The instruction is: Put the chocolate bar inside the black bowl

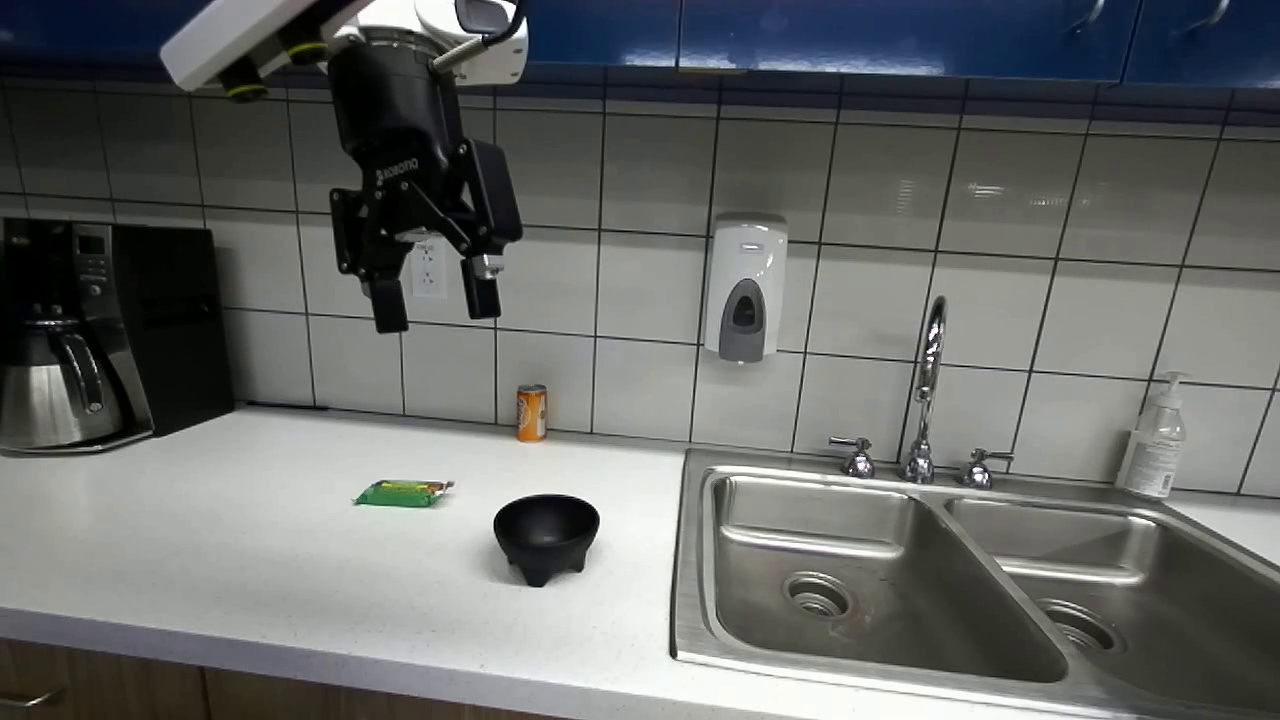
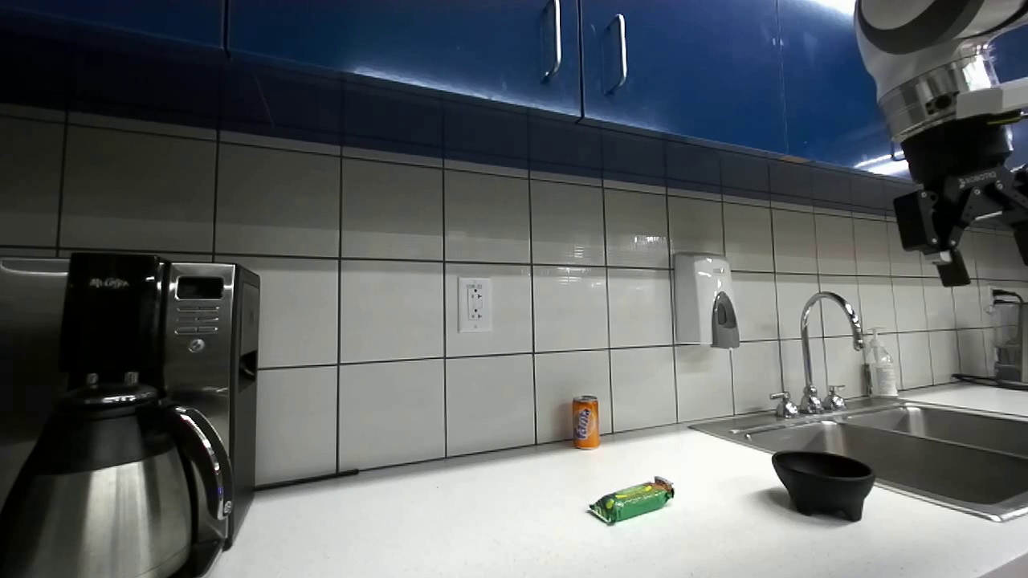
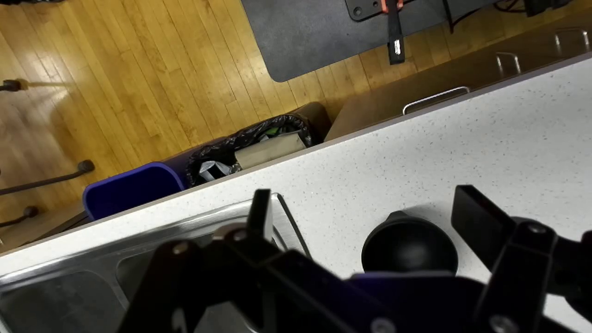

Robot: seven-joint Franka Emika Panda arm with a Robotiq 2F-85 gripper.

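In both exterior views a small, flat, rectangular chocolate bar (image 1: 403, 493) in a green wrapper lay on the white speckled tabletop (image 1: 250, 560), between the back edge, which met the pale tiled wall (image 1: 645, 382), and the front edge. A small round black bowl (image 1: 547, 532) on short feet stood upright nearer the front edge, between the chocolate bar and the stainless-steel double sink (image 1: 693, 560). The bar lay near the bowl, apart from it.

The black two-fingered gripper (image 1: 437, 307) hung well above the tabletop, pointing down, its fingers spread wide. In the wrist view the bowl's mouth showed between the fingertips, partly covered.

An orange cylindrical drink can (image 2: 585, 423) stood upright by the back edge. Farther along that edge sat a boxy black-and-silver coffee maker (image 1: 175, 320). Behind the basins rose a curved chrome faucet (image 1: 930, 370), and a clear pump bottle (image 1: 1156, 450) stood by the sink's back corner. A white-and-grey soap dispenser (image 1: 748, 270) hung on the wall above the back edge. Below the front edge, the wrist view showed a dark blue bin (image 3: 134, 190).
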